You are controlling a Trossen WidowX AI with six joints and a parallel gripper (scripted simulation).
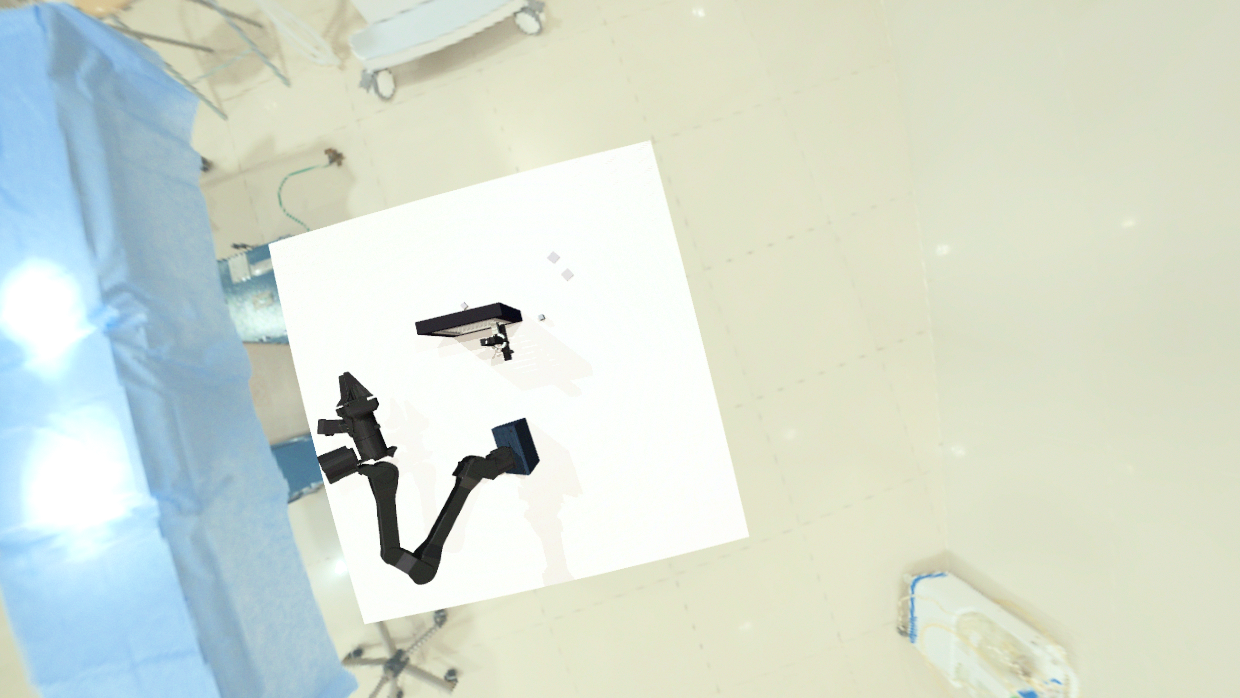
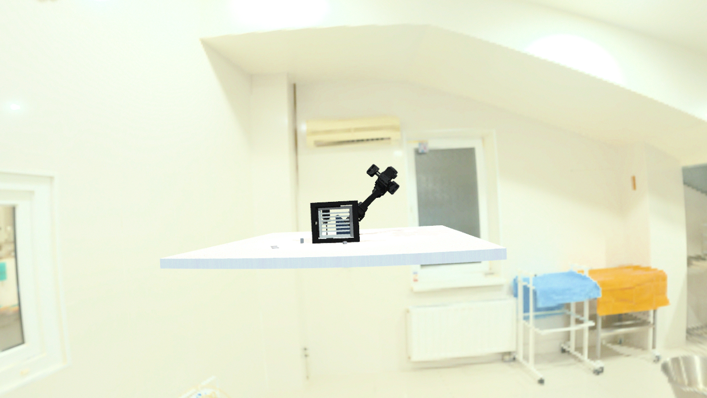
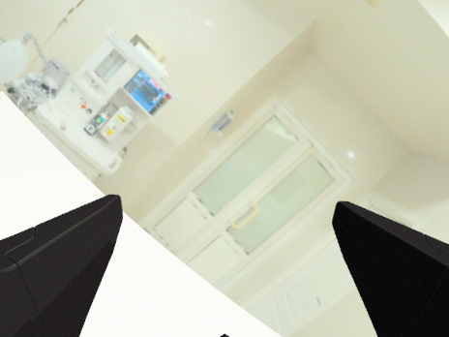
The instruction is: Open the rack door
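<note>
The rack's black frame [image 1: 459,317] [image 2: 314,232] stands upright on the white table [image 1: 650,485] [image 2: 222,262]. Its slatted door [image 1: 472,328] appears to lie in the frame, closed. The handle [image 1: 488,341] sticks out from the door's front near the right end in the top view; its exact turn is too small to tell. My gripper [image 1: 346,375] [image 2: 382,178] [image 3: 230,210] is open and empty, with its fingers wide apart. It is raised above the table's left side, well away from the handle and touching nothing. The handle is not in the wrist view.
The arm's dark blue base block [image 1: 518,446] stands in front of the rack. A small grey piece [image 1: 541,317] [image 2: 301,240] is beside the frame, and another small piece [image 1: 464,305] lies behind it. Two flat grey squares [image 1: 553,257] [image 1: 567,274] lie farther back.
</note>
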